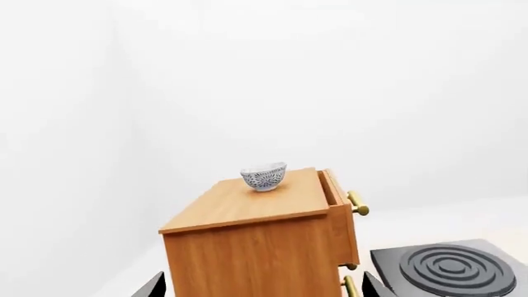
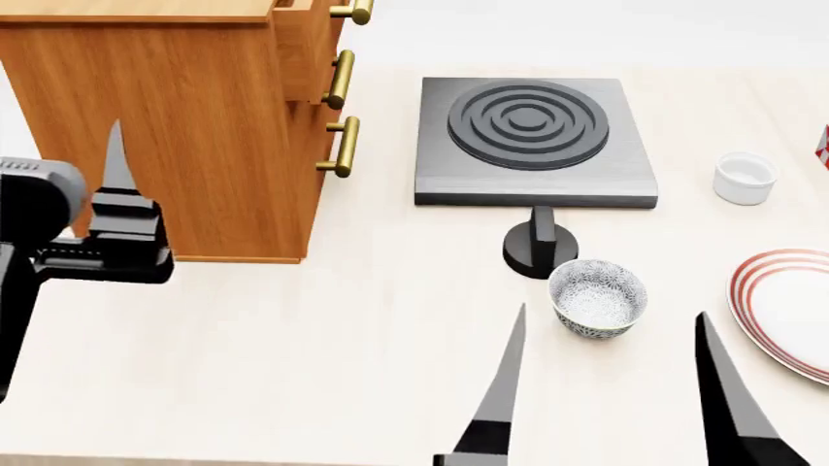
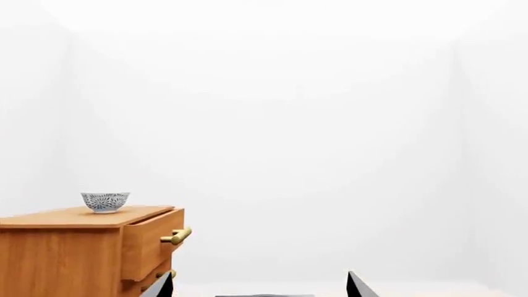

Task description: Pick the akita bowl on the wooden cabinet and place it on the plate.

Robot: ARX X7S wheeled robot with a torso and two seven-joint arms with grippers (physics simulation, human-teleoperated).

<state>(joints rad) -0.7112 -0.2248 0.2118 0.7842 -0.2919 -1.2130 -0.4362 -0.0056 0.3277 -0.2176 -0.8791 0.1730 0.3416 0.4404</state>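
The akita bowl (image 1: pixel 264 177) (image 3: pixel 105 202), white with a blue pattern, stands upright on top of the wooden cabinet (image 1: pixel 256 247) (image 2: pixel 169 126) (image 3: pixel 66 253). The head view cuts it off. My left gripper (image 1: pixel 262 288) (image 2: pixel 116 184) is open held up in front of the cabinet, some way off it, holding nothing. My right gripper (image 2: pixel 609 374) (image 3: pixel 259 286) is open and empty over the table, in front of a second patterned bowl (image 2: pixel 597 298). The red-ringed white plate (image 2: pixel 754 282) lies at the right edge of the table.
A grey stove plate (image 2: pixel 531 136) (image 1: pixel 449 269) sits right of the cabinet, with a black knob (image 2: pixel 541 248) in front of it. A small white cup (image 2: pixel 745 178) stands behind the plate. The cabinet's top drawer (image 3: pixel 148 241) is pulled slightly out, with brass handles (image 2: pixel 340 80) protruding.
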